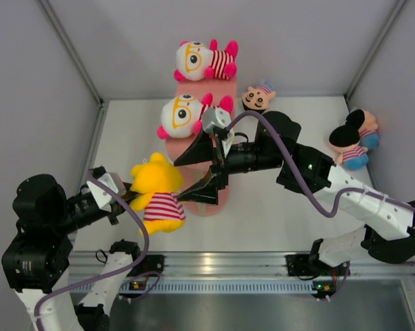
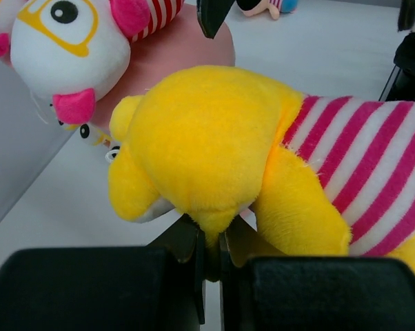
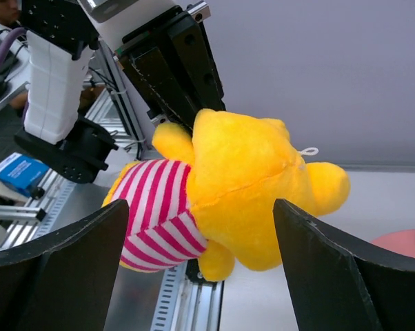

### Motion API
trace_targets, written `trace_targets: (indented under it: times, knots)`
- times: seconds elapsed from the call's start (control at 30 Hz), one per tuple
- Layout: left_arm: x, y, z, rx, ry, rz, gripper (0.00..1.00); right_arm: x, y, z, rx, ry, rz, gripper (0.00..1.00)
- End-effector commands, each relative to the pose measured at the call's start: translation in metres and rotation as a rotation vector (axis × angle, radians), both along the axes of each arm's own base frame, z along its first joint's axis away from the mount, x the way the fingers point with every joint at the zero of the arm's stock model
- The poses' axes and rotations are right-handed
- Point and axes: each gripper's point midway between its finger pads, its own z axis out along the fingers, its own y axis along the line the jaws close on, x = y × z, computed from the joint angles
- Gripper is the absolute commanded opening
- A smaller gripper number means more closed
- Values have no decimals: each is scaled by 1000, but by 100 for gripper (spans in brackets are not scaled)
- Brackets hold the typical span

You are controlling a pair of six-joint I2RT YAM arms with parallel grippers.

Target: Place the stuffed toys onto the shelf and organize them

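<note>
Your left arm (image 1: 49,214) is mostly chunky black motor housings, with white shells toward 7 o'clock in the overhead view. Your right arm (image 1: 345,189) runs in white shells out to 4 o'clock, with black joints between them. A purple cable (image 1: 290,172) loops along each arm. The right gripper (image 1: 176,181) has broad, matte black wedge fingers. The left gripper (image 2: 211,252) has blocky black ones. A small green light (image 1: 309,166) glows on the right forearm.
</note>
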Motion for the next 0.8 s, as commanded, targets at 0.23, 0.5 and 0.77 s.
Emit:
trace_targets:
  times: [0.23,0.5,0.77]
  knots:
    - [11,18,0,6,4,159,0,12,7,0,-20,-170,-286,86]
    - [19,38,11,-10,-13,317,0,-6,20,-6,6,-234,-352,87]
    - [18,40,13,-12,-24,336,0,-8,19,-7,13,-238,-350,87]
